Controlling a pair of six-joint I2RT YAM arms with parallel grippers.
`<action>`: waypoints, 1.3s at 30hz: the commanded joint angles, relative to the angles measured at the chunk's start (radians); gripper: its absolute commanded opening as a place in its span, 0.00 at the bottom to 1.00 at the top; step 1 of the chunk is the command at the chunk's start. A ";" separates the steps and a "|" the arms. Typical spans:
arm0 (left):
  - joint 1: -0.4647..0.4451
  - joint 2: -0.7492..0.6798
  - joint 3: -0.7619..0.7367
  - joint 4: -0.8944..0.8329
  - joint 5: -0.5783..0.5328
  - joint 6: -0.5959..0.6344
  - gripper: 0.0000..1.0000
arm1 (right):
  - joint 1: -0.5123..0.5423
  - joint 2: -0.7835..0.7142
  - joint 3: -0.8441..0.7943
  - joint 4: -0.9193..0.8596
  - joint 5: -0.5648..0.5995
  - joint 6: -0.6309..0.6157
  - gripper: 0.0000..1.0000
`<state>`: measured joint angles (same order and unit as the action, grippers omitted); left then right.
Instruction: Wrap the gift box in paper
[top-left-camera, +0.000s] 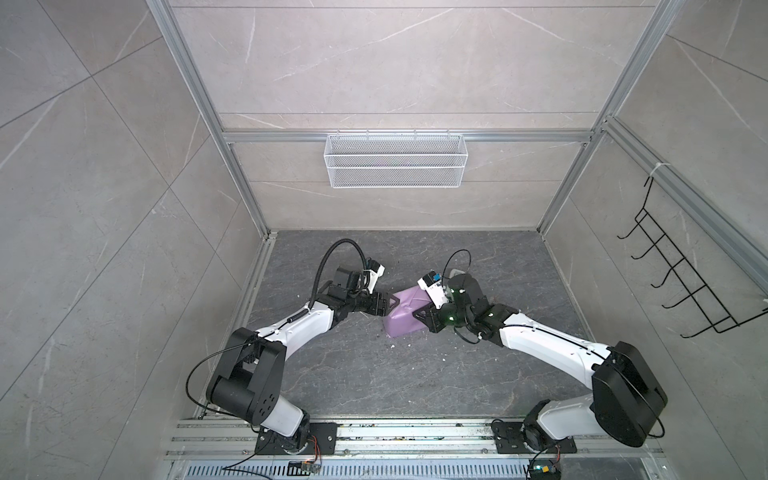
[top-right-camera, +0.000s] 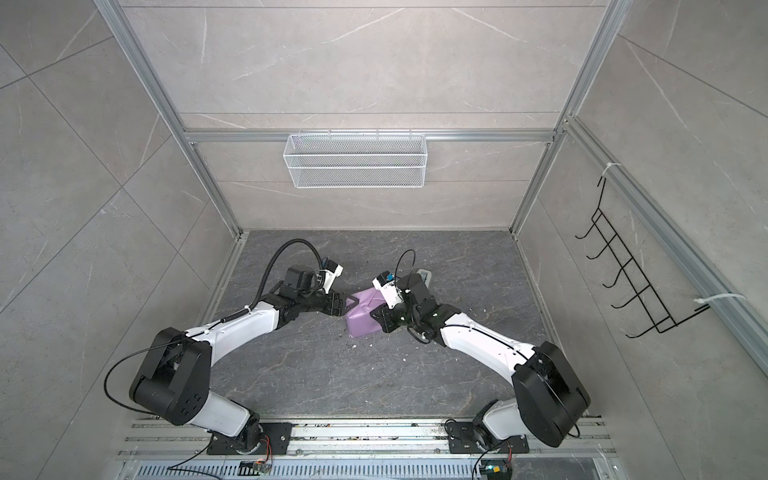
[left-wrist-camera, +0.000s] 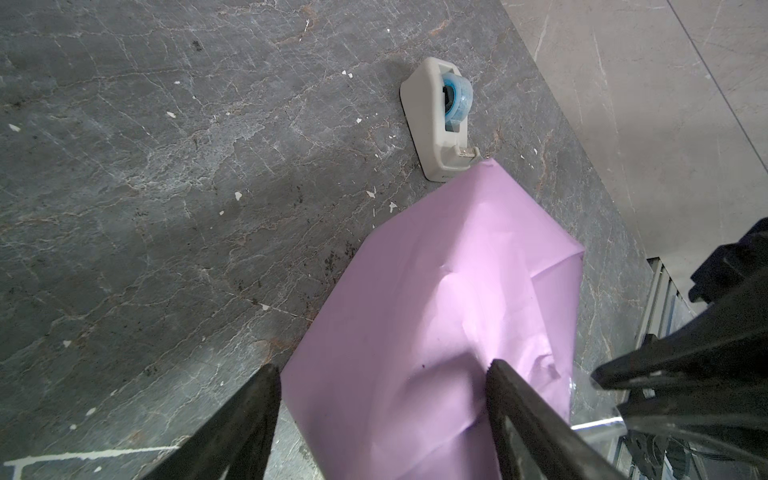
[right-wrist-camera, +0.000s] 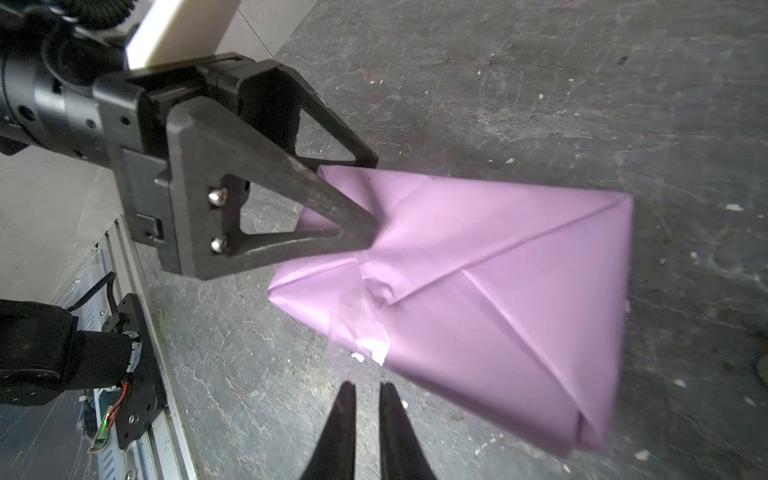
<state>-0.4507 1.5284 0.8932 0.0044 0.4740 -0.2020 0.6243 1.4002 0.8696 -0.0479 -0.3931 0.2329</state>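
Note:
The paper (top-left-camera: 405, 313) (top-right-camera: 362, 318), lilac side out, is folded into a creased parcel on the dark floor; the gift box is hidden under it. My left gripper (left-wrist-camera: 382, 365) (right-wrist-camera: 372, 199) is open, and its fingers straddle one end of the parcel (left-wrist-camera: 436, 311). My right gripper (right-wrist-camera: 367, 385) stands at the opposite side, just off the paper's edge (right-wrist-camera: 498, 291). A narrow gap shows floor between its fingers. A small clear, whitish patch (right-wrist-camera: 374, 349) sits on the paper just ahead of its tips.
A grey-white tape dispenser (left-wrist-camera: 440, 120) (top-left-camera: 457, 272) with a blue roll stands just beyond the parcel, near the right arm's wrist. A white mesh basket (top-left-camera: 395, 162) hangs on the back wall. A black hook rack (top-left-camera: 685, 282) is on the right wall. Paper scraps dot the floor.

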 joint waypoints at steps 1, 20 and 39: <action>-0.003 0.016 -0.016 -0.073 -0.011 0.032 0.79 | -0.031 -0.051 -0.023 0.067 -0.108 0.035 0.19; -0.003 0.015 -0.016 -0.075 -0.012 0.033 0.79 | -0.002 0.071 -0.012 0.116 -0.106 0.047 0.06; -0.003 0.018 -0.017 -0.074 -0.013 0.033 0.79 | 0.003 0.123 0.028 0.144 -0.172 0.069 0.00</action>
<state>-0.4507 1.5284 0.8932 0.0044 0.4740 -0.2020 0.6201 1.5131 0.8639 0.0654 -0.5343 0.2867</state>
